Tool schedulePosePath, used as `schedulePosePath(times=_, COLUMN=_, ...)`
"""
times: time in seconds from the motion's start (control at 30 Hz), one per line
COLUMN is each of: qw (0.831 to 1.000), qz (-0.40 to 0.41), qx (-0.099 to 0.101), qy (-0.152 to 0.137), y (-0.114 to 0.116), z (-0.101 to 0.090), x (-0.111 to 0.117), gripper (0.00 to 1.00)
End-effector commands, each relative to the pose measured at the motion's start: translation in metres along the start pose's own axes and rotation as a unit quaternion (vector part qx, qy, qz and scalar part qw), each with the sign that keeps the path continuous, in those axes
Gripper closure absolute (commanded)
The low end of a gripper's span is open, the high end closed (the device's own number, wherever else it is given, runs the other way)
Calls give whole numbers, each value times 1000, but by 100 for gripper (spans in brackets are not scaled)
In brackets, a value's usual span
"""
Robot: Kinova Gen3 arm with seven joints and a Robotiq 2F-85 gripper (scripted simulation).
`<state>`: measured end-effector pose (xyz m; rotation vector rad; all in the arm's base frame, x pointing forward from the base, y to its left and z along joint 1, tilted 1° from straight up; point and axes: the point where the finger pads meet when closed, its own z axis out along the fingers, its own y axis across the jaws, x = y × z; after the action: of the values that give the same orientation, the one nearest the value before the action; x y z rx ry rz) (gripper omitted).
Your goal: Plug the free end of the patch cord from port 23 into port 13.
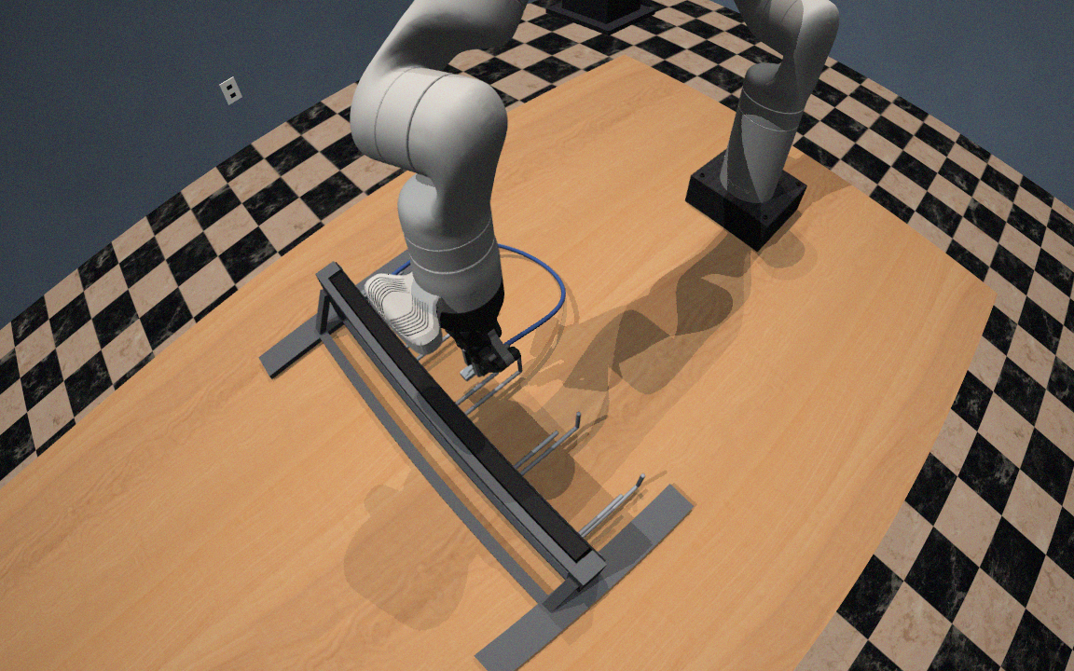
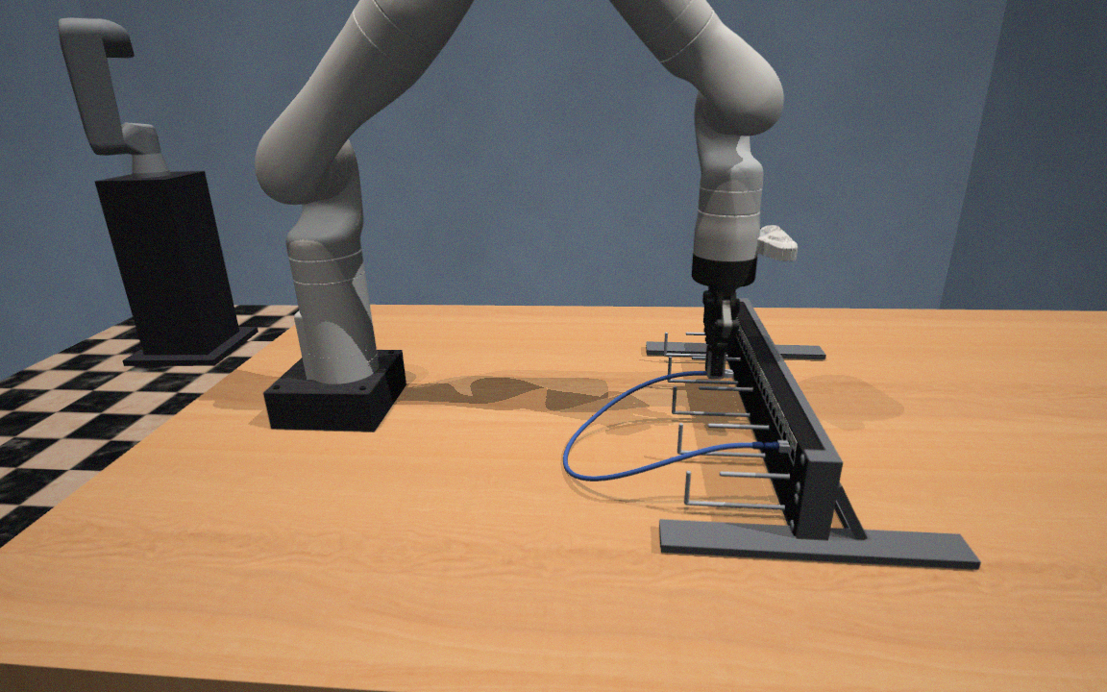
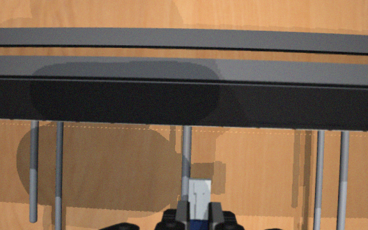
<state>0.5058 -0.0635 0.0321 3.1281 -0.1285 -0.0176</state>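
Note:
The black patch panel rack [image 1: 457, 425] [image 2: 785, 412] [image 3: 267, 102] stands on the wooden table [image 1: 775, 417]. The blue patch cord [image 1: 556, 292] [image 2: 592, 421] loops over the table; its fixed end sits in a port near the rack's near end in the exterior view [image 2: 774, 445]. My gripper [image 1: 487, 360] [image 2: 717, 365] [image 3: 198, 218] is shut on the cord's free plug [image 3: 199, 193] [image 1: 469, 375], whose pale tip points at the panel. The plug is a short way off the panel face, about mid-length. The ports are hidden in the wrist view.
Grey rods [image 1: 553, 442] [image 2: 729, 503] [image 3: 186, 150] stick out from the panel face towards me; one lies just under and left of the plug. Flat grey feet [image 1: 583, 583] [image 2: 816, 546] carry the rack. The arm's base [image 1: 745, 204] [image 2: 333, 395] stands on the table.

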Motion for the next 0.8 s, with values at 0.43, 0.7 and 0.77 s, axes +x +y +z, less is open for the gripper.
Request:
schedulePosePath(times=0.43, qw=1000, qz=-8, qx=-2, qy=0, y=-1, z=-1, x=18, gripper=100)
schedulePosePath(times=0.7, qw=1000, qz=-8, qx=-2, qy=0, y=-1, z=-1, x=26, gripper=100)
schedulePosePath(times=0.77, qw=1000, qz=-8, qx=-2, qy=0, y=-1, z=-1, x=26, gripper=100)
